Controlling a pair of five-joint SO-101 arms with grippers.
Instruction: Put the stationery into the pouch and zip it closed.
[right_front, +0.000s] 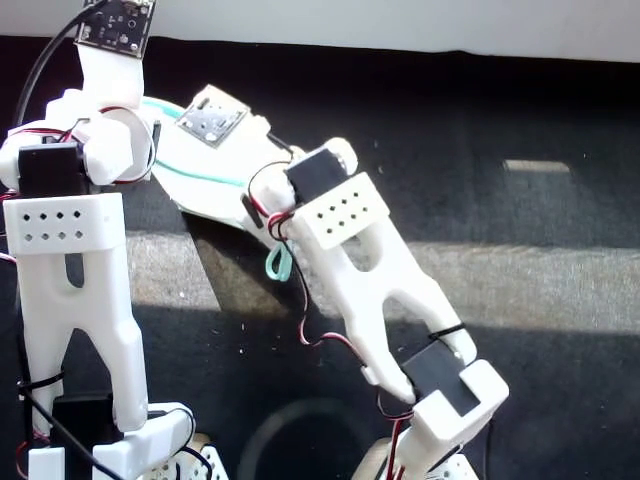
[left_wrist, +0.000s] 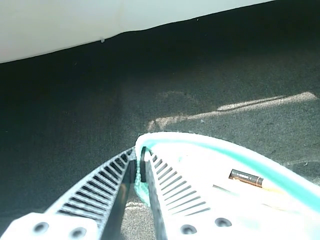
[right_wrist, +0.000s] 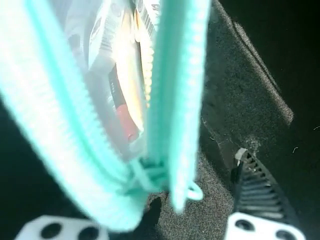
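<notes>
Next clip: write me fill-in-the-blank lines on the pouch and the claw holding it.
The left claw is ___ on one end of the pouch. A pen lies ___ the pouch. The two sides of the zip stand apart, so it is ___.
Missing words: shut; inside; open.

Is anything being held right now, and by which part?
Yes. The left gripper is shut on the pouch, pinching the teal-edged corner at its end.
</notes>
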